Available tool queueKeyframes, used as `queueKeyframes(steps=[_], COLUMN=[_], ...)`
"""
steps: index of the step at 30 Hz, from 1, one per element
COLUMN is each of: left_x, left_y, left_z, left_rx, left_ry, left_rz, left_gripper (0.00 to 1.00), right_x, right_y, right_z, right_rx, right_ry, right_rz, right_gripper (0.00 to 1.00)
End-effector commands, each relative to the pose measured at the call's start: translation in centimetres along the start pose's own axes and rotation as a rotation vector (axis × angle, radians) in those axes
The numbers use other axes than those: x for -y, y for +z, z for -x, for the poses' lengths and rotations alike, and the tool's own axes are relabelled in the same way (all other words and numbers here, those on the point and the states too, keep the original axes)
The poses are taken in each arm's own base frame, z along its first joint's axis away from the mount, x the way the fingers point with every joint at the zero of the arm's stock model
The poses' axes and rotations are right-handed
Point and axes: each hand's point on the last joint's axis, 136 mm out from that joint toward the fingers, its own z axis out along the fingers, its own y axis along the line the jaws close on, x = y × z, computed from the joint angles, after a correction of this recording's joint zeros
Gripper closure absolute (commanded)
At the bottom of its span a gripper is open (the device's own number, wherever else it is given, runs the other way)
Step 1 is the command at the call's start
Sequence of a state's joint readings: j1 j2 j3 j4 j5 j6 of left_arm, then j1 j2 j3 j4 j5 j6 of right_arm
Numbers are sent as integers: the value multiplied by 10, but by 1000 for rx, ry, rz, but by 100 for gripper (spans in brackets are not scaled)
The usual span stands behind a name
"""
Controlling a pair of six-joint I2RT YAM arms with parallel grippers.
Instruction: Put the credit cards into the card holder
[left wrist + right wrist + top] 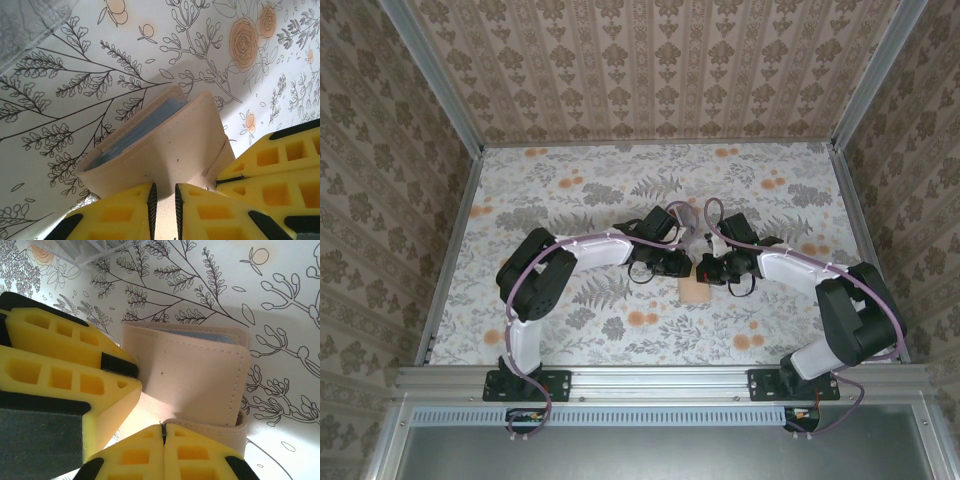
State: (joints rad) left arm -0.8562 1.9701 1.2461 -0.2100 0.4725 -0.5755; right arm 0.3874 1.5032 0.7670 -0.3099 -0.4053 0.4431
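The left arm [545,275] rises from its base at the near left edge, folds at a raised elbow and reaches right and away over the flower-patterned table [570,190] toward the middle, wrist tipped down. The left gripper [165,194] is narrowed to a slim gap, with tan material running down between its yellow fingers [125,212] – it is pinching the far end of the card holder [170,145]. The card holder sits near the middle of the table between the two grippers. It is held partly spread, with one stitched flap lifted and a bluish-grey lining showing in the opening along its far edge. The right gripper [164,432] has its fingers pressed together so that only a thin seam shows between them. Its tips are against the edge of the lower flap, though whether that flap is actually caught between them I cannot tell. The right arm [845,320] mirrors the left – up from the near right base, bent at the elbow, forearm angled left toward the middle so the two wrists nearly meet over the card holder
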Motion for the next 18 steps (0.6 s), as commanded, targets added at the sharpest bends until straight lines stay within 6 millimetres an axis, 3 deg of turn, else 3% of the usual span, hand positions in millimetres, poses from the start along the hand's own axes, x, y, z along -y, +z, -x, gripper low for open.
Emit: queueKeyframes(steps=[1,18], left_x=[-8,-9], left_y=[9,11], left_z=[-10,-11], left_rx=[-46,-49], left_ry=[-12,-13], left_rz=[29,32], left_gripper=[79,79], right_x=[-8,21], right_y=[4,15], right_z=[-4,-33], right_rx=[-33,-90], right_ry=[-27,-41], right_rz=[23,-108], right_gripper=[100,100])
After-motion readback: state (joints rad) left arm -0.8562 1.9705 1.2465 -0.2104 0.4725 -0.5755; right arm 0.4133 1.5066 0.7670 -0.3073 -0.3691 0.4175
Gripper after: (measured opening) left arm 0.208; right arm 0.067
